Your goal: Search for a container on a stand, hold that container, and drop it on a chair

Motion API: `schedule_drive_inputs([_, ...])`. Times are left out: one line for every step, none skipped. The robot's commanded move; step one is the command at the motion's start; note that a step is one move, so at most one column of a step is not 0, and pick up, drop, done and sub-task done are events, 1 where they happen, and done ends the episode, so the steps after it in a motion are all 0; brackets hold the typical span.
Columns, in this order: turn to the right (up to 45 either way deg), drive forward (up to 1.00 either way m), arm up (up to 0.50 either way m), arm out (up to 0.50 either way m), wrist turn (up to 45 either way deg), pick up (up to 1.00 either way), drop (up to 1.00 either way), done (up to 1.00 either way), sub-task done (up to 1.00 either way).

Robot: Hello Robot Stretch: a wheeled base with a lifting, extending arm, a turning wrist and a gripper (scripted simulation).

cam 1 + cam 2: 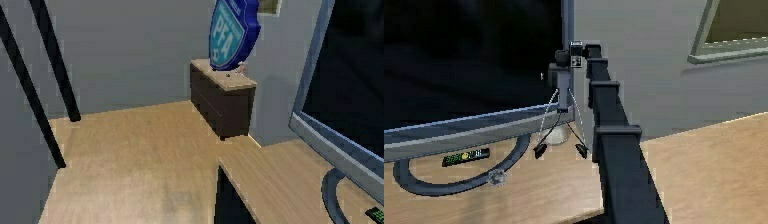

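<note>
- Reaching with the dark arm [612, 130] over a wooden stand top [524, 195], toward a big dark screen [464, 60].
- Gripper [560, 150] pointing down, fingers splayed; cannot tell whether holding anything.
- Small pale round thing [563, 136] right at the fingers, near the screen's lower edge.
- Left of that: remote [466, 156].
- Far ahead: dark drawer cabinet [222, 98] bearing a blue shield-shaped object [232, 35].

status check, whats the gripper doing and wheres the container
Gripper by the tv, can't tell if it holds anything. Small pale round thing at its far end, maybe the container. Remote close by.
</note>
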Motion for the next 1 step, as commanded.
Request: schedule_drive_inputs([0.0, 0.00, 0.00, 0.00, 45.0, 0.00, 0.00, 0.00, 0.00])
